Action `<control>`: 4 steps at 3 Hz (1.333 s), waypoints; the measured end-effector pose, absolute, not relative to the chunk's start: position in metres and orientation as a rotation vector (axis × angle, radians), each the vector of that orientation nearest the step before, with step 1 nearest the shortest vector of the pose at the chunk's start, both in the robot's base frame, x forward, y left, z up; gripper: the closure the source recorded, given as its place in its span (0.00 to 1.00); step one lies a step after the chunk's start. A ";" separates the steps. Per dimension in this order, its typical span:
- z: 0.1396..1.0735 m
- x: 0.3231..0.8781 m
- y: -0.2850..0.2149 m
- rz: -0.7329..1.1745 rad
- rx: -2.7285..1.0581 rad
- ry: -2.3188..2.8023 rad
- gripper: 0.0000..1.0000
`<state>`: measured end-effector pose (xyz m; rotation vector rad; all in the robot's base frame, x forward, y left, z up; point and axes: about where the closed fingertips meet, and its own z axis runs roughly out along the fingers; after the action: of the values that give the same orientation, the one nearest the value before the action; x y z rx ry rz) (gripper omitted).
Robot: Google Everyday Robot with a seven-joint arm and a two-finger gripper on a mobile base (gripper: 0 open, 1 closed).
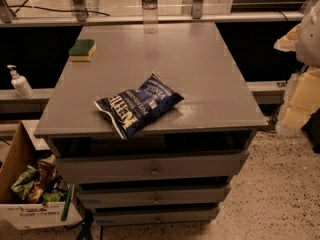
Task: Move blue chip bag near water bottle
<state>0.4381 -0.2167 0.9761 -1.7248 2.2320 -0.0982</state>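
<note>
The blue chip bag (137,105) lies flat near the front edge of the grey tabletop (200,69), dark navy with white lettering. The water bottle (149,6), clear with a pale label band, stands upright at the far edge of the table, well behind the bag. My gripper (300,101) is the pale shape at the right edge of the camera view, off the table's right side and apart from both things. It holds nothing that I can see.
A green and yellow sponge (82,49) lies at the table's far left. A white pump bottle (20,82) stands on a ledge to the left. A cardboard box (15,174) with snack bags sits on the floor at the lower left. Drawers (152,169) run under the tabletop.
</note>
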 end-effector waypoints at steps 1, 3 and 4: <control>0.976 0.438 -0.217 -0.098 -1.725 2.232 0.00; 0.956 0.456 -0.193 -0.032 -1.689 2.198 0.00; 0.937 0.476 -0.164 0.075 -1.666 2.155 0.00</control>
<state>0.4758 -0.1640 0.9369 -1.6660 2.1545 0.0747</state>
